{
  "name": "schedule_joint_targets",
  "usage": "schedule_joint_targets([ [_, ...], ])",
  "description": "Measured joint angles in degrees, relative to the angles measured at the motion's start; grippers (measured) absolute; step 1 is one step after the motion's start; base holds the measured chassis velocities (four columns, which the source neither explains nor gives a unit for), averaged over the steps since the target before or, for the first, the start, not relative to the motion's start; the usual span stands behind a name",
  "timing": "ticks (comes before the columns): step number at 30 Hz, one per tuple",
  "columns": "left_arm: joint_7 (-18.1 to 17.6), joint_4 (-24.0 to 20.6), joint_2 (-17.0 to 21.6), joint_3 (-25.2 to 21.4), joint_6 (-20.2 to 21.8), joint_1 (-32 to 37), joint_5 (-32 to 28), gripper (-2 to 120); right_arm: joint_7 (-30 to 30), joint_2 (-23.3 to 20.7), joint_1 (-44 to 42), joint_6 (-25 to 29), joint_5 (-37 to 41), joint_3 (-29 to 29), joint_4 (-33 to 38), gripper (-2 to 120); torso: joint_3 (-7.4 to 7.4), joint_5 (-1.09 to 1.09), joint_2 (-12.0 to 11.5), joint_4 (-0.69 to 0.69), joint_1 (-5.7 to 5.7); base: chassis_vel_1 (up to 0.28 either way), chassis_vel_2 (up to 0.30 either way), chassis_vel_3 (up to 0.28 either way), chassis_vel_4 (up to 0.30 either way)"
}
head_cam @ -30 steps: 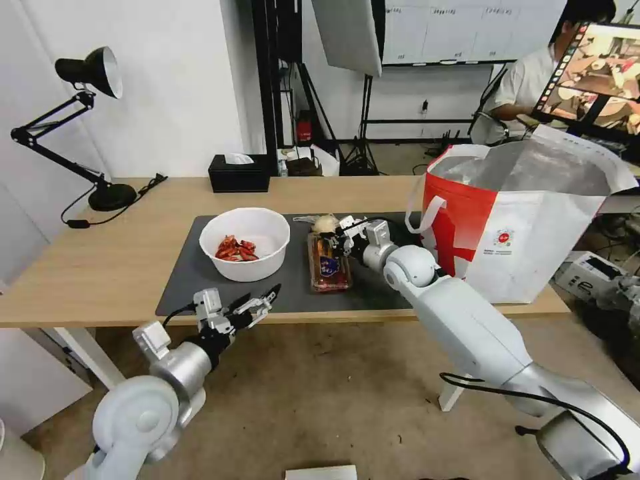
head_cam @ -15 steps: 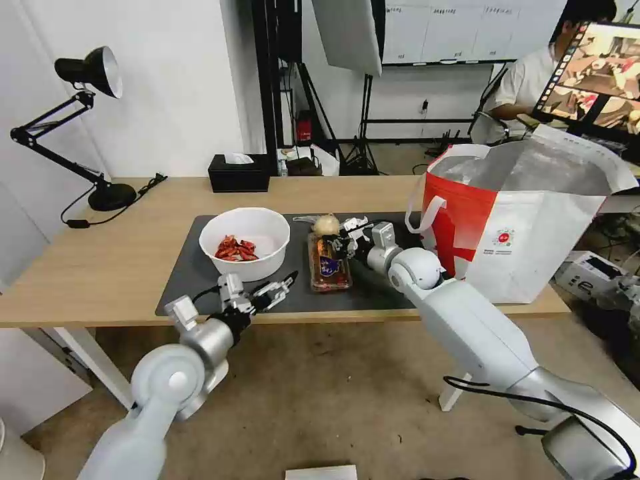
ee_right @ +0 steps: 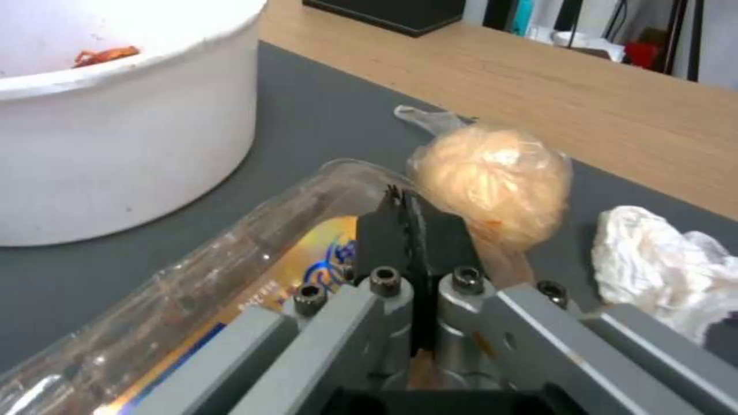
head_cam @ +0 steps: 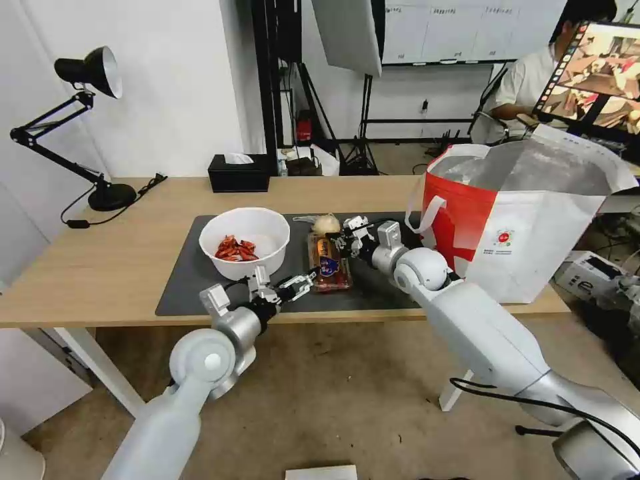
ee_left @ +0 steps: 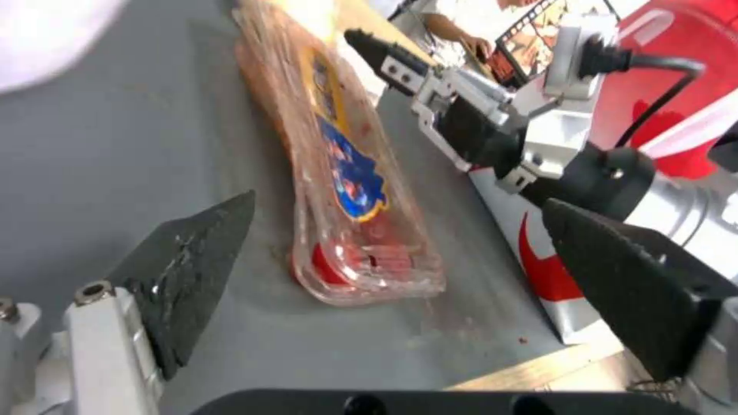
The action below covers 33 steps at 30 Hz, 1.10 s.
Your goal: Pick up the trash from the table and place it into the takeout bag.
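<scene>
On the dark mat of the table, the clear tray lies lengthwise between the white bowl of red scraps and the takeout bag. My left gripper is open at the tray's near end, one finger to each side, not touching it. My right gripper is shut, with its tips over the tray's far rim. Next to them lie the wrapped tan lump and the crumpled tissue.
A black tissue box stands at the table's back edge and a black desk lamp at the far left. The bag stands open at the table's right end, just behind my right forearm.
My left arm has reached to the right and slightly down, bringing its open gripper from over the mat's front part to the tray's near end. The right gripper has shifted slightly right.
</scene>
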Motion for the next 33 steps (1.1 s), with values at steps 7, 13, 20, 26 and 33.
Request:
schedule_joint_targets([
  [7, -1.8, 1.7, -1.48, 1.09, 0.02, -2.05, 0.14, 100, -0.01, -0.28, -0.01, 0.0, 0.03, 0.01, -0.02, 0, 0.0, 0.01, 0.0, 0.01, 0.0, 0.0, 0.0, 0.0, 0.0],
  [13, -5.53, 3.02, -2.55, 1.71, 2.55, -3.34, -2.11, 100, -0.04, -0.82, -0.22, 0.02, 0.05, 0.27, 0.06, 0, 0.0, 0.0, 0.0, 0.0, 0.0, 0.0, 0.0, 0.0, 0.0],
  [20, -8.63, 4.75, -3.36, 2.22, 3.67, -5.23, -5.66, 100, -0.12, -1.5, -1.28, 0.08, 0.45, 0.96, 1.22, 0, 0.0, 0.0, 0.0, 0.0, 0.0, 0.0, 0.0, 0.0, 0.0],
  [26, -9.2, 5.2, -3.45, 2.6, 3.64, -5.85, -6.59, 100, -0.13, -1.4, -1.64, 0.13, 0.47, 1.19, 1.31, 0, 0.0, 0.0, 0.0, 0.01, 0.0, 0.0, 0.0, 0.0, 0.0],
  [33, -11.36, 6.11, -4.98, 3.42, 2.99, -7.9, -7.12, 100, -0.18, -1.48, -1.89, 0.17, 0.54, 1.44, 1.74, 0, 0.0, 0.0, 0.0, 0.0, 0.0, 0.0, 0.0, 0.0, 0.0],
])
